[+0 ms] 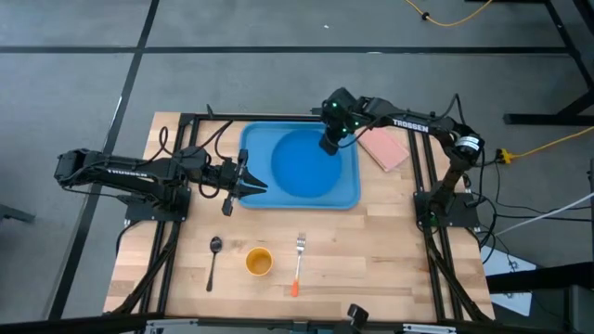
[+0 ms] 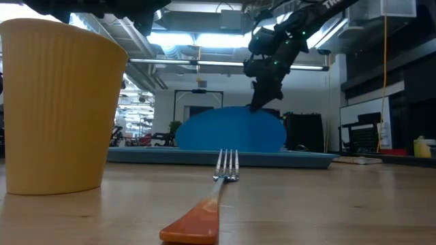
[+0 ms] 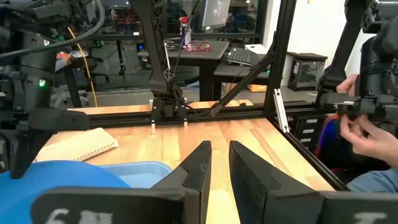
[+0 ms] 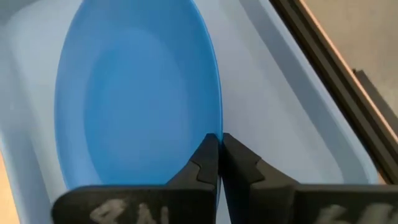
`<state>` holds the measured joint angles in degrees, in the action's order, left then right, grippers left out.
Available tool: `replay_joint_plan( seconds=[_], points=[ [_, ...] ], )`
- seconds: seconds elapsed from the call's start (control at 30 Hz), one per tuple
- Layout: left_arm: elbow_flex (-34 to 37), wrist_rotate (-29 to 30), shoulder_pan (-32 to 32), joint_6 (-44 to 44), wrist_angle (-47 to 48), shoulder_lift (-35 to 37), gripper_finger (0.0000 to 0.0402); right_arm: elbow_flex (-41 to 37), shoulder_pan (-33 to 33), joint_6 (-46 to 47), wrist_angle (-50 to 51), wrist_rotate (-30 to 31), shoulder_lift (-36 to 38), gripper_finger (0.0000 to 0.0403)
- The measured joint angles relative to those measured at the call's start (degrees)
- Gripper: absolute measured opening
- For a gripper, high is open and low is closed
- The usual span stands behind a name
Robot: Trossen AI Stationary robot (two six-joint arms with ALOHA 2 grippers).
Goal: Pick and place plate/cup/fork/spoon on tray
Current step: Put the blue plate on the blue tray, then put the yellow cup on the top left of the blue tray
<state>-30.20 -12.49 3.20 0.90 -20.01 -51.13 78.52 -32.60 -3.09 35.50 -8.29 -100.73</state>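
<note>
The round blue plate (image 1: 302, 162) is tilted up inside the light-blue tray (image 1: 252, 139); in the low view the plate (image 2: 231, 133) rises like a dome above the tray's rim (image 2: 306, 158). My right gripper (image 1: 329, 142) is shut on the plate's far right rim. My left gripper (image 1: 249, 183) hovers at the tray's left edge, empty, with a narrow gap between its fingers (image 3: 202, 165). The yellow-orange cup (image 1: 259, 262), the orange-handled fork (image 1: 298, 264) and the dark spoon (image 1: 214, 255) lie on the wood near the table's front edge. My right gripper pinches the plate's rim (image 4: 214, 124) between its two fingers, one finger on each face, at the far right of the plate. The fingers come from above, slanting down. The held side is raised and the plate is tilted, its lower side down in the tray.
A pink pad (image 1: 383, 148) lies to the right of the tray. Black frame rails (image 1: 418, 167) run along both sides of the table. A person's hand (image 3: 367, 134) shows beyond the table in the left wrist view. Bare wood lies between the tray and the cup.
</note>
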Motion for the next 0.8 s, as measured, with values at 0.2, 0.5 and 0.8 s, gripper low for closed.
replay_joint_plan(
  seconds=[0.2,0.5,0.8],
  points=[
    [0.0,0.0,0.0,0.0,0.0,0.0,0.0051,0.0,-0.1,-0.2,0.2,0.4,-0.5,0.0034],
    [0.0,0.0,0.0,0.0,0.0,0.0,0.0051,0.0,-1.0,5.8,3.4,4.6,-0.9,0.0094],
    [0.0,0.0,0.0,0.0,0.0,0.0,0.0051,0.0,-0.9,5.6,4.3,5.7,-0.9,0.0126]
  ],
)
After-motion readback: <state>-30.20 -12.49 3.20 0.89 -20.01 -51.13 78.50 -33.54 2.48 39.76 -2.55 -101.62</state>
